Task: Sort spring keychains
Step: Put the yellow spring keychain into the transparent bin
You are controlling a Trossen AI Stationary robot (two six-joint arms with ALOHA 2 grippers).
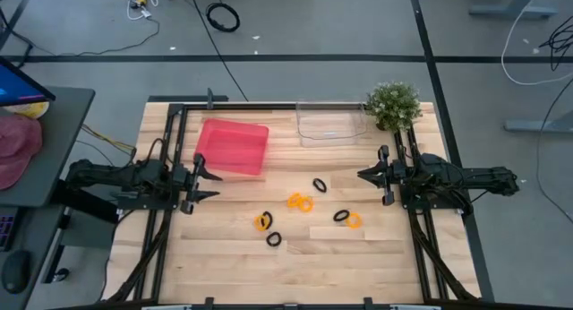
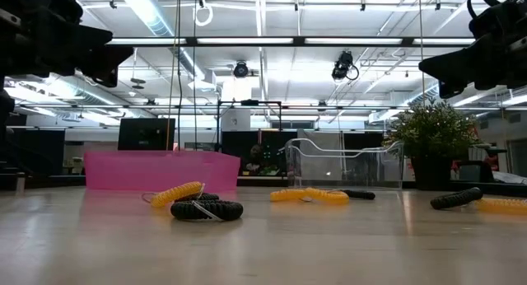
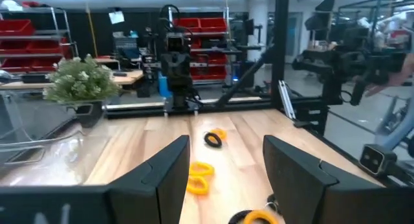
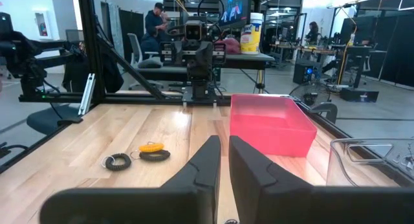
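Note:
Several small coiled keychains lie flat on the wooden table between the arms. In the high view there is a black one (image 1: 320, 185), an orange pair (image 1: 300, 202), a black one (image 1: 341, 216) next to an orange one (image 1: 354, 220), another orange one (image 1: 262, 222) and a black one (image 1: 273, 240). My left gripper (image 1: 213, 185) hovers at the table's left, beside the pink bin, with its fingers open (image 3: 223, 179). My right gripper (image 1: 361, 176) hovers at the table's right, shut and holding nothing (image 4: 224, 166). Neither touches a keychain.
A pink bin (image 1: 233, 147) and a clear plastic container (image 1: 331, 126) stand along the table's far side. A potted plant (image 1: 394, 104) sits at the far right corner. Bare wood lies toward the near edge (image 1: 295, 274).

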